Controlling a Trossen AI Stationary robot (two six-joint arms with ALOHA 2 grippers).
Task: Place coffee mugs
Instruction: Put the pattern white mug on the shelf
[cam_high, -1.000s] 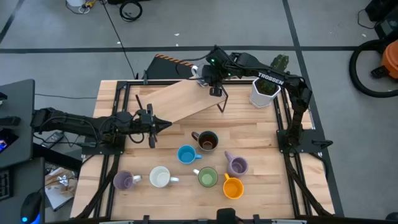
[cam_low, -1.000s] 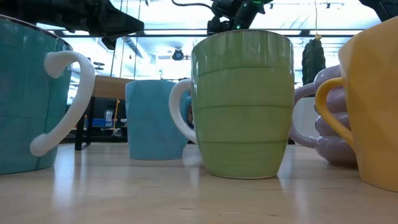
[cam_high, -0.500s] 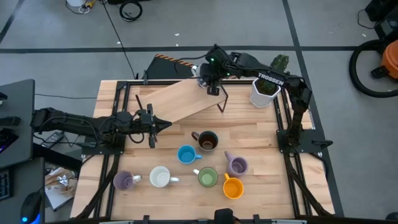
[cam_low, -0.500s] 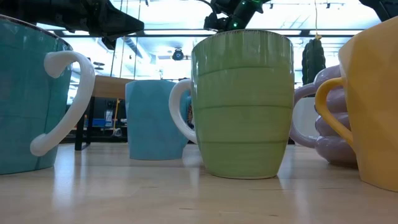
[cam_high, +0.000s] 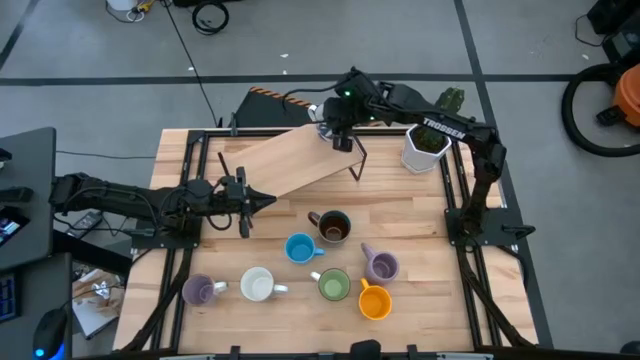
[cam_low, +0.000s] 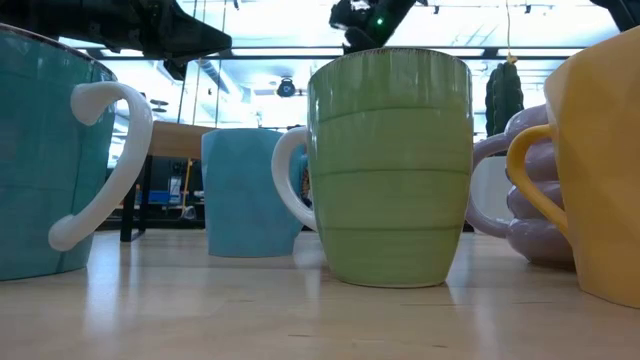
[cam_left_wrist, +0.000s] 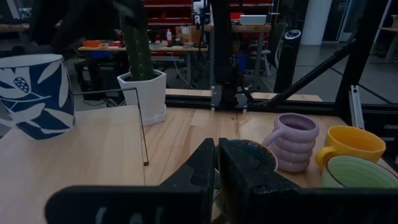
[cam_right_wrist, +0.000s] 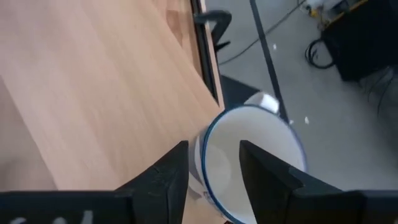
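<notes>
Seven mugs stand on their bases on the table's near half: dark brown (cam_high: 333, 227), blue (cam_high: 299, 248), green (cam_high: 333, 286), orange (cam_high: 374, 301), white (cam_high: 257, 286) and two purple (cam_high: 381, 266) (cam_high: 198, 291). A white mug with blue leaves (cam_left_wrist: 34, 93) stands on the far corner of a raised wooden shelf (cam_high: 290, 160). My right gripper (cam_right_wrist: 214, 165) hovers open over this mug (cam_right_wrist: 249, 149), one finger on either side of its wall. My left gripper (cam_high: 262, 200) is shut at the table's left, pointing at the dark brown mug (cam_left_wrist: 252, 152).
A white hexagonal pot with a cactus (cam_high: 424, 148) stands at the table's far right, beside the shelf. The shelf rests on thin black wire legs (cam_left_wrist: 144, 127). Black frame rails run along the table's left and right edges. Bare wood lies between the shelf and the mugs.
My right gripper has risen a little above the shelf's far corner. The mugs and my left arm have kept still.
</notes>
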